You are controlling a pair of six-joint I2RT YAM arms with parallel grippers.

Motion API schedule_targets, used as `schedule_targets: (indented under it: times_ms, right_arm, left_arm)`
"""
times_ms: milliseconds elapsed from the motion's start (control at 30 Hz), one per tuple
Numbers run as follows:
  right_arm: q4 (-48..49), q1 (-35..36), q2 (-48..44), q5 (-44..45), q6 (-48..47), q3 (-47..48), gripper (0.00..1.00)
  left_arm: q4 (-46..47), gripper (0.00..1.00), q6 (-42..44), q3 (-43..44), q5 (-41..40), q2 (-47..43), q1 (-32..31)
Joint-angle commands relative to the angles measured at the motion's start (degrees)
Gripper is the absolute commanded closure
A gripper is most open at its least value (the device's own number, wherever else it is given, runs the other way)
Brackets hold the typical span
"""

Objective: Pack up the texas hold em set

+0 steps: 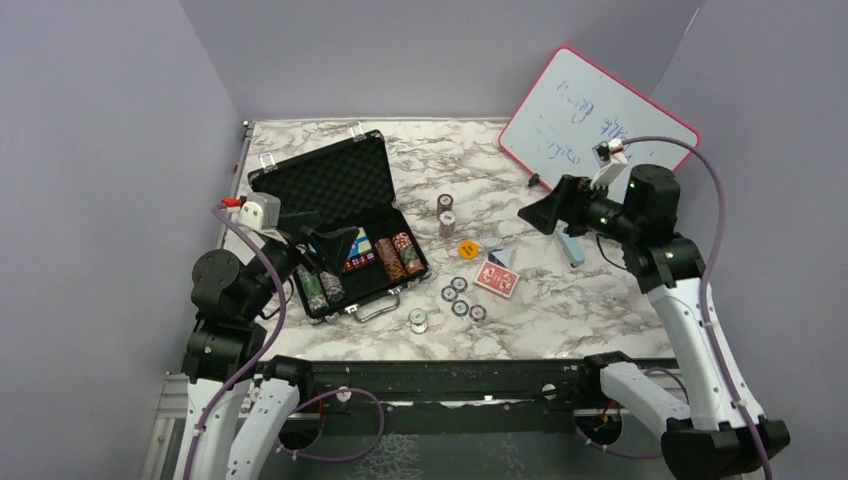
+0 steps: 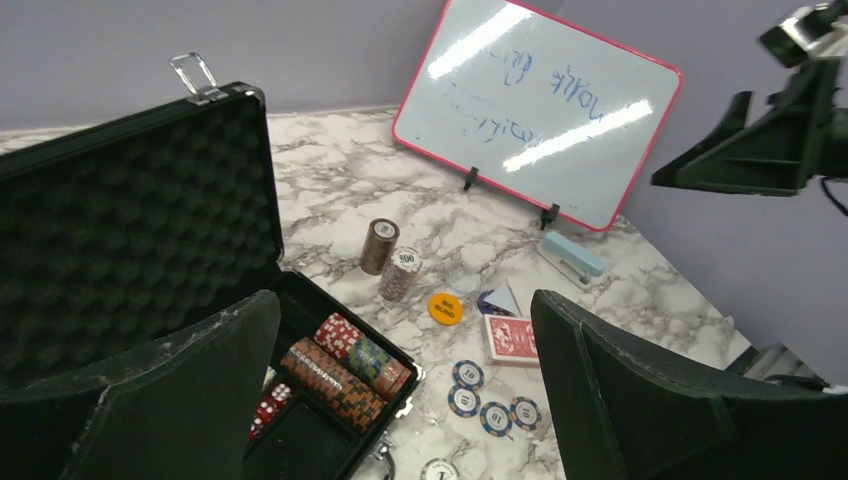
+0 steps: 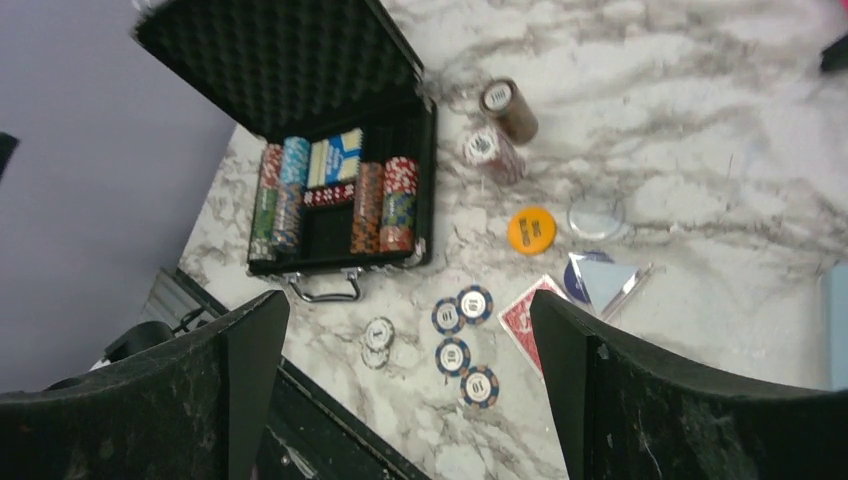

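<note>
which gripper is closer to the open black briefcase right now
Left. The left gripper hovers directly over the briefcase, jaws open. The right gripper is off to the case's right, past the loose chips, in front of the whiteboard.

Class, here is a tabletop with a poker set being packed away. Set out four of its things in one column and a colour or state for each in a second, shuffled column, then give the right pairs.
Column one
1. round button
2. whiteboard
3. card deck
4. briefcase

Column two
A. pink-framed, propped up at the back
B. black, lid open
C. orange, lying flat
D. red-backed, lying flat

Pairs: 1-C, 2-A, 3-D, 4-B
</note>
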Motion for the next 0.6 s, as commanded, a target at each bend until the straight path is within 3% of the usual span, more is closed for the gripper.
schedule_targets:
  times_ms: [0, 133, 300, 567]
  right_arm:
    - [1.1, -0.3, 4.0, 1.2, 2.3, -5.2, 0.07]
    - [-2.1, 2.4, 9.2, 14.3, 1.8, -9.7, 0.07]
    - [-2.7, 15.0, 17.9, 28.3, 3.7, -12.0, 0.07]
    - [3.6, 21.0, 28.6, 32.3, 4.8, -14.0, 0.05]
  left_arm:
    - [4.3, 0.01, -2.3, -3.1, 6.2, -0.9, 0.4]
    - [5.5, 0.01, -2.8, -4.6, 7.1, -0.1, 0.4]
    - [6.2, 0.01, -3.3, -6.1, 7.8, 0.8, 0.5]
    - [3.5, 0.01, -2.9, -6.0, 8.0, 2.8, 0.5]
